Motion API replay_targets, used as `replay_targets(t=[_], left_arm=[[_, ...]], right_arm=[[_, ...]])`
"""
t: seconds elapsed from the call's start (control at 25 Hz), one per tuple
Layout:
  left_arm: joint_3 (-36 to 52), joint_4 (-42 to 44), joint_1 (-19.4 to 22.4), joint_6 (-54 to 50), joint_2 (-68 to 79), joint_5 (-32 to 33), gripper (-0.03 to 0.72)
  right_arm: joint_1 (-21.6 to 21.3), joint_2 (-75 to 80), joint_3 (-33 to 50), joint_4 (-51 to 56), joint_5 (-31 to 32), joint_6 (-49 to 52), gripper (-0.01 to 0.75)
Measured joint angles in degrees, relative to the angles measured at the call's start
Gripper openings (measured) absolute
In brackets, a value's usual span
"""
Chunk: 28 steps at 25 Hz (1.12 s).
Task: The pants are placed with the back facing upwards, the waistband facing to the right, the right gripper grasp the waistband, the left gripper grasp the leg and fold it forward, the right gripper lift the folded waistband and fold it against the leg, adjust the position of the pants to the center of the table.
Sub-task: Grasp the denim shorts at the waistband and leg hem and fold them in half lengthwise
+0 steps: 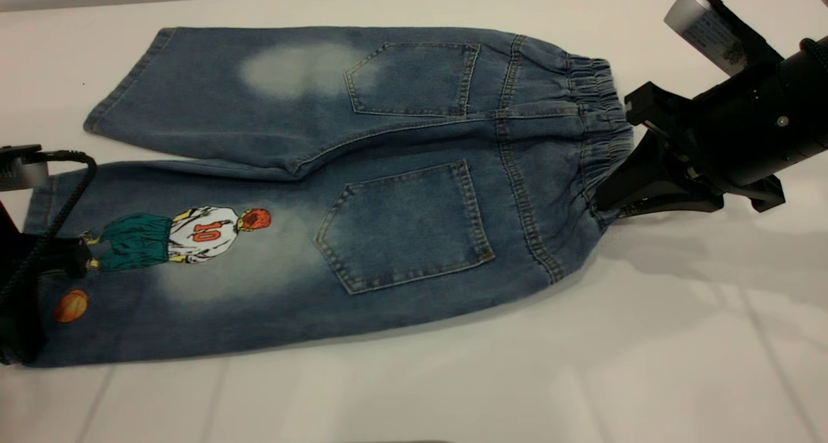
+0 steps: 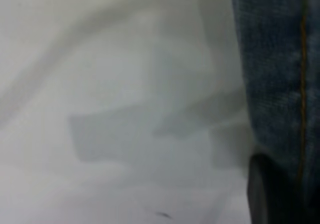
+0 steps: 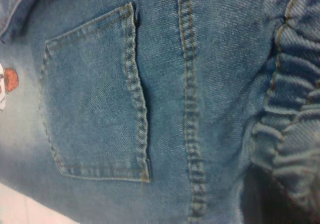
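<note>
I see the short blue washed-denim pants (image 1: 362, 191) lying flat, back up, across the upper and middle part of the exterior frame on the large plain white tabletop (image 1: 582, 365), with the gathered elastic waistband (image 1: 605, 126) toward the right and both legs pointing left. The two back patch pockets (image 1: 404, 226) face up, and a pale faded patch (image 1: 294, 68) marks the plain upper leg. The lower leg, printed with a red-haired player in a white number 10 shirt (image 1: 187, 236) and an orange ball (image 1: 70, 305), reaches the left edge of the frame.

My right gripper (image 1: 611, 200), the black angular two-finger claw on the thick black arm with a white-grey cylinder (image 1: 702, 26), sits at centre right against the waistband; its jaws look clamped on the lower part of the bunched elastic. In the right wrist view the denim fills the frame, one pocket at left and the gathered waist at right.

My left gripper (image 1: 29, 281), the black boxy claw trailing a braided black cable (image 1: 61, 204), is at the lower left edge on the printed leg's hem; I cannot tell whether its jaws are apart or together.
</note>
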Motion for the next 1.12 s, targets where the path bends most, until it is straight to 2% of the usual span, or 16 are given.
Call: replay_targets(t=[0.12,0.44,0.76,0.88,1.12], left_arm=[[-0.70,-0.91,0.00,2.05,-1.48,2.01,0.053],[-4.06,-7.54,0.00,9.33,-18.49,5.30,0.052],[-10.93,-8.15,0.00,10.55,-23.14,5.71,0.052],[-11.56,-9.10,0.00,10.60,-22.11,1.65,0.052],[-11.77,-11.35,0.00,10.90,-16.62,-10.52,0.052]], right_arm=[[-0.96,0.00,0.00,-1.75,1.81,0.86,0.036],[-7.43,-4.91,0.00,-8.78,6.26,6.05,0.036],[-7.99,-13.07,-2.90,-10.30,7.48,7.75,0.036],[-7.99,-13.07,-6.27,-10.51,6.42,8.03,0.036],[-7.99,-9.39,-12.41,-10.19,5.02,7.97,0.036]])
